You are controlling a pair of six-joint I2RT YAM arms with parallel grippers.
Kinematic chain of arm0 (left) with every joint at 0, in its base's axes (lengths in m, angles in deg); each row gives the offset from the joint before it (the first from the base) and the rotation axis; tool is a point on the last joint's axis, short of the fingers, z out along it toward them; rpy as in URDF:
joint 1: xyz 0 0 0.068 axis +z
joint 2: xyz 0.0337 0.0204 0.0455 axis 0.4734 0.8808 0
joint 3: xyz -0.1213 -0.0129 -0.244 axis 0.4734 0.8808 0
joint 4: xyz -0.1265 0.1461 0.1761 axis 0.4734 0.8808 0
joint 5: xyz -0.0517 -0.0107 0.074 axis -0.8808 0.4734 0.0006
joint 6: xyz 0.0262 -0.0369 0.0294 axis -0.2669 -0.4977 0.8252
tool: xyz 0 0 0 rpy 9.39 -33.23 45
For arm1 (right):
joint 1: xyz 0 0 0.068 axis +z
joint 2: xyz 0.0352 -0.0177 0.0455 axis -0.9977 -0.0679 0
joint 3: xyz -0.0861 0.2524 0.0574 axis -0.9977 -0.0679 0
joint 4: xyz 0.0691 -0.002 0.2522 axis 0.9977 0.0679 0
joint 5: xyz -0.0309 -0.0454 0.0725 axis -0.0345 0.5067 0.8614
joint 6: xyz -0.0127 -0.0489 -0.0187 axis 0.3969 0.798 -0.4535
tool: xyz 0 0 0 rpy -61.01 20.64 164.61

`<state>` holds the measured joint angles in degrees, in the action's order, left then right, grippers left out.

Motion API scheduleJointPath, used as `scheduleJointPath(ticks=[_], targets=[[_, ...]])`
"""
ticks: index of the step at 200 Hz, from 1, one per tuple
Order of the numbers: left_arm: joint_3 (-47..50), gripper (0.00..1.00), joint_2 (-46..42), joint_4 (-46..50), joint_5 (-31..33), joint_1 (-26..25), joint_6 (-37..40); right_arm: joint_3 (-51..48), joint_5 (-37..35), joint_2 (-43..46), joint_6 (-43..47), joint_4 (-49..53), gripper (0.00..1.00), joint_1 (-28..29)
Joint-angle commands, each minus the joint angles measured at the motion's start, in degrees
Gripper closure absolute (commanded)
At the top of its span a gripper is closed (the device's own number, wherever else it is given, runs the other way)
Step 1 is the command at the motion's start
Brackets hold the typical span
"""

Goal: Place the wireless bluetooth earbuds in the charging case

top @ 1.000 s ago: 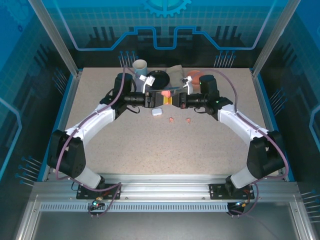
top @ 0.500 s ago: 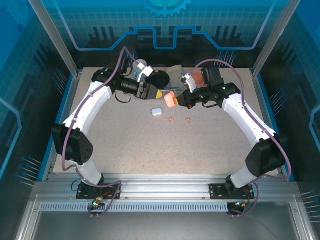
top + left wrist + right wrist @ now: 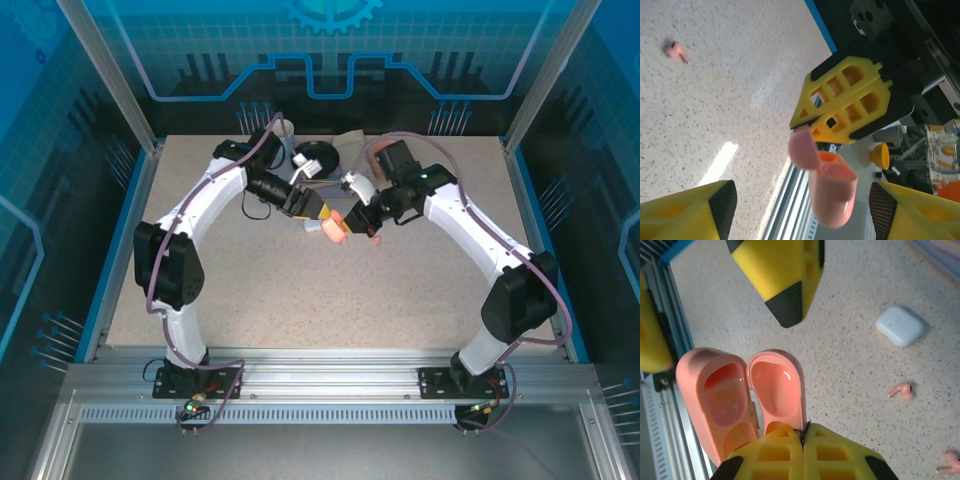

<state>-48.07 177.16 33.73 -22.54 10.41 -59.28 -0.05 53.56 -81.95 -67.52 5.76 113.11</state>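
Right claw (image 3: 802, 437) clamped on open pink charging case (image 3: 715, 400); left claw (image 3: 802, 201) apart just beside it; pink earbud (image 3: 902, 391) on table (image 3: 850, 365)

I'm scanning every feed and getting no word, number or brand I can read. One sign only: a blue gear emblem (image 3: 330, 12) on the back panel (image 3: 200, 50). The orange-and-white object (image 3: 946, 165) at the left wrist view's edge has markings too blurred to read.

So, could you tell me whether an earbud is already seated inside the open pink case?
No, both hollows of the pink case are bare, and two pink earbuds lie out on the table.
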Motion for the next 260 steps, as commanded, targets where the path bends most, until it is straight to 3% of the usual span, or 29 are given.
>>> scheduleJointPath(ticks=[1, 47, 90, 142, 217, 260], targets=[[-1.0, 0.30, 1.1, 8.1, -1.9, -0.9, 5.9, 1.9, -4.9, -1.8, 3.0, 3.2, 1.00, 1.9], [3.3, 0.35, 0.9, 10.7, -3.8, -1.6, 9.0, 2.1, -7.5, -2.4, 4.1, 3.2, 1.00, 3.6], [8.2, 0.40, 0.5, 6.1, -3.6, -2.2, 6.8, 2.8, -7.3, -2.4, 3.8, 2.5, 1.00, 4.6], [7.5, 0.45, 1.5, 5.8, -3.8, -2.2, 6.7, 3.5, -8.5, -2.8, 4.4, 3.3, 1.00, 6.1], [7.5, 0.64, 3.0, 6.5, -6.0, -2.2, 7.9, 3.9, -9.5, -3.0, 4.3, 3.1, 1.00, 6.3], [9.4, 0.88, 2.3, 5.2, -7.7, -2.2, 8.5, 5.4, -10.1, -2.7, 2.3, 2.4, 1.00, 5.6]])
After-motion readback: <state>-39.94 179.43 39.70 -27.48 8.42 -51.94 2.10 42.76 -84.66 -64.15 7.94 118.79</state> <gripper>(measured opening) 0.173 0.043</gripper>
